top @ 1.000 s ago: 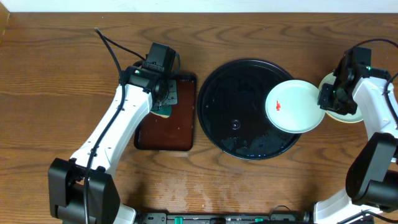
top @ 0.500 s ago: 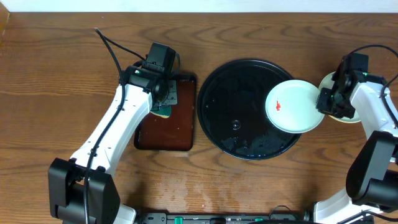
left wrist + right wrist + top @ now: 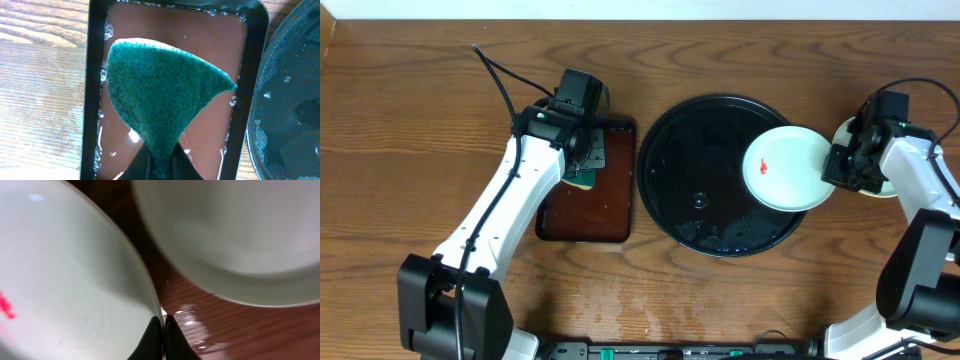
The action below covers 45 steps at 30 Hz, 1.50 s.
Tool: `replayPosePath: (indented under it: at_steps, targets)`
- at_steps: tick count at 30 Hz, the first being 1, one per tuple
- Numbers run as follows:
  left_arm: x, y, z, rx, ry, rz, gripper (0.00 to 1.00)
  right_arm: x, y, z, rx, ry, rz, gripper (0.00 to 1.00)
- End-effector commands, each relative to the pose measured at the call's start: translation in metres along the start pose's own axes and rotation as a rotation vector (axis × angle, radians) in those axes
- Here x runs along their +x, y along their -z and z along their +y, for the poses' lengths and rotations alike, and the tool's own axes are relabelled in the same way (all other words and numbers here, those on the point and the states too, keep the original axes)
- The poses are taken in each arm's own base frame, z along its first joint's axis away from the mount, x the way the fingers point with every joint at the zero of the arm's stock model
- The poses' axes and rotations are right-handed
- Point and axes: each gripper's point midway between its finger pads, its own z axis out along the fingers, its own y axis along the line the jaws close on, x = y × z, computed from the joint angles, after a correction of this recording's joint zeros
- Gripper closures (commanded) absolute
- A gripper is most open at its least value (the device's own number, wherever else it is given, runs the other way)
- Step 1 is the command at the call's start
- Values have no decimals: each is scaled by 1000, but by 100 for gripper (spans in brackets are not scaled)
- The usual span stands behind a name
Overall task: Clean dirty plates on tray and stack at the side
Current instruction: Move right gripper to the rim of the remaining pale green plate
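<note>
The right jaws are pinching the smeared plate (image 3: 790, 178) by its rim over the tray (image 3: 690, 140), presumably for wiping; the left jaws are clamping the sponge (image 3: 165, 110) ready.

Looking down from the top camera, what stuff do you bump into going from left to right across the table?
Brown rectangular tray → big round black tray → plate with a red smear → right claw → pale plate at the side.
</note>
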Motion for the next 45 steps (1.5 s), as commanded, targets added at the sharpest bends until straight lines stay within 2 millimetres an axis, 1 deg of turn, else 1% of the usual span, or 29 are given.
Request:
replayPosePath:
  at_steps: [1,5,9,16,22,26,27,28,31,32,34,35,38,41,43,45]
  targets:
    - [2,-2,2,-6,17,7,92,-5,14,38,-215,7,-6,99]
    - [3,-2,2,-8,17,13,92,1,23,70,-396,2,25,99]
    - [4,-2,2,-8,17,14,92,4,21,80,-397,11,31,99]
    - [4,-2,2,-8,17,14,92,11,0,90,-307,-22,9,99]
    - [3,-2,2,-8,16,13,92,20,-14,107,-293,12,-21,99]
    - [3,-2,2,-8,17,13,92,26,-18,115,-298,30,-20,99]
    - [3,-2,2,-8,17,13,92,26,-17,117,-300,31,-20,98]
    - [3,-2,2,-8,17,13,92,27,-17,120,-302,38,-20,93]
    - [3,-2,2,-8,16,13,92,30,-17,126,-301,59,-18,79]
    - [3,-2,2,-8,17,13,92,30,-18,126,-286,67,-24,73]
    - [3,-2,2,-8,17,13,92,25,-19,124,-260,94,-54,65]
    - [3,-2,2,-8,17,13,92,20,-18,125,-261,122,-81,63]
    - [3,-2,2,-8,17,13,92,0,-14,127,-277,189,-168,69]
    - [3,-2,2,-8,17,13,92,-4,-13,127,-278,224,-187,70]
    - [3,-2,2,-8,17,13,92,-3,-13,128,-277,243,-187,72]
    - [3,-2,2,-8,17,13,92,-2,-13,130,-277,266,-189,80]
